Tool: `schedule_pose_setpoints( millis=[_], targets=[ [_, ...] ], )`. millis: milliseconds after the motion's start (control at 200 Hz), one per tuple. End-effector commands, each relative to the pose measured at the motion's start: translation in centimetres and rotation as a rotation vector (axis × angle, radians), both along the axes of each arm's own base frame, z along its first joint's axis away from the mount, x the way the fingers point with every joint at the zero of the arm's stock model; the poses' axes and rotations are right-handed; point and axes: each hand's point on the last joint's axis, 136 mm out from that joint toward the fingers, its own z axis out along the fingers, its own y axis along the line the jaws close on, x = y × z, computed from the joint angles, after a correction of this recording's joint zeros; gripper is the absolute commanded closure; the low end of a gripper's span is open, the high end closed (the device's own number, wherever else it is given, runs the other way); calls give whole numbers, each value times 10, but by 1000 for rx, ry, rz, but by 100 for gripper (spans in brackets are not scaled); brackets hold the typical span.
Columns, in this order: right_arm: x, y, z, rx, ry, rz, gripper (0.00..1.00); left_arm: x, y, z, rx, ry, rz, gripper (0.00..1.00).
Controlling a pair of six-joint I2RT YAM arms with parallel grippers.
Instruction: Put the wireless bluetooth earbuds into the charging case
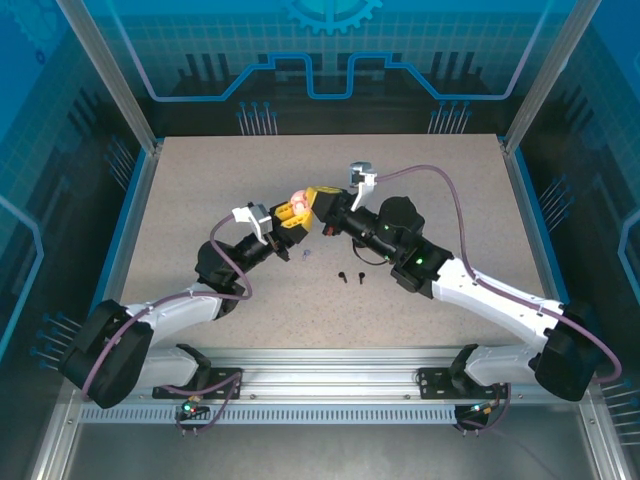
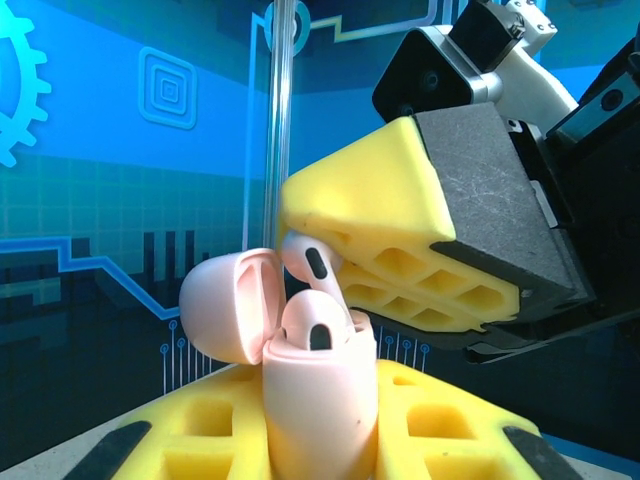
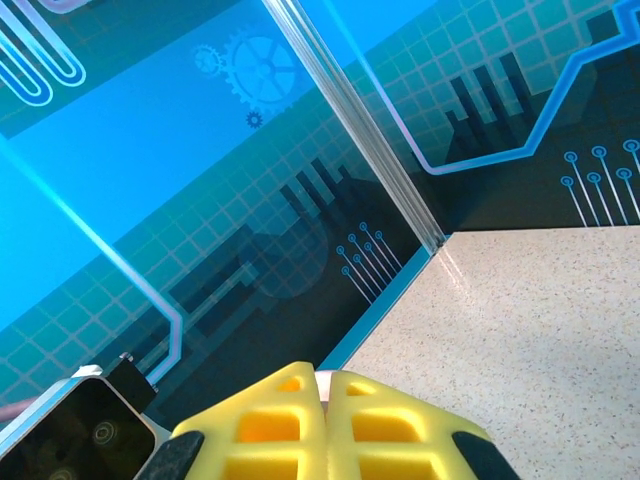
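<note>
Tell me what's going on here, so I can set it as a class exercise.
The left gripper is shut on a pink case, held upright with its lid flipped open. One pink bud sits in the case. The right gripper is shut beside the second pink bud, which is tilted at the case's mouth and not yet seated. Two black buds lie loose on the table between the arms.

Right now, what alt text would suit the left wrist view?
A pale pink charging case, lid open, stands clamped in the left gripper. The right gripper is close to a pink earbud at its opening, beside a seated earbud.
</note>
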Motion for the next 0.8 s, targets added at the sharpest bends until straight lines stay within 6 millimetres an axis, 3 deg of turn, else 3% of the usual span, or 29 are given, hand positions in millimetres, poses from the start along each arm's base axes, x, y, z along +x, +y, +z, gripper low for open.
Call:
schedule_pose_setpoints(
  millis=[0,85,280,440,655,795],
  targets=[
    [-11,5,-39,-106,69,21,92,-15,6,45,-80,-121,-7,100],
    [-10,3,-39,-103,72,11,89,-14,7,44,-78,-118,-6,100],
    [-9,0,-22,-84,59,9,53,-13,6,38,-72,-107,-8,100],
    [-12,-6,6,-55,20,16,35,-12,5,32,-64,-94,-4,100],
    [-17,-21,22,-107,37,-4,27,-9,5,15,-32,-76,12,100],
    [-11,-34,21,-157,83,-41,25,-7,2,2,-2,-62,17,100]
  ],
)
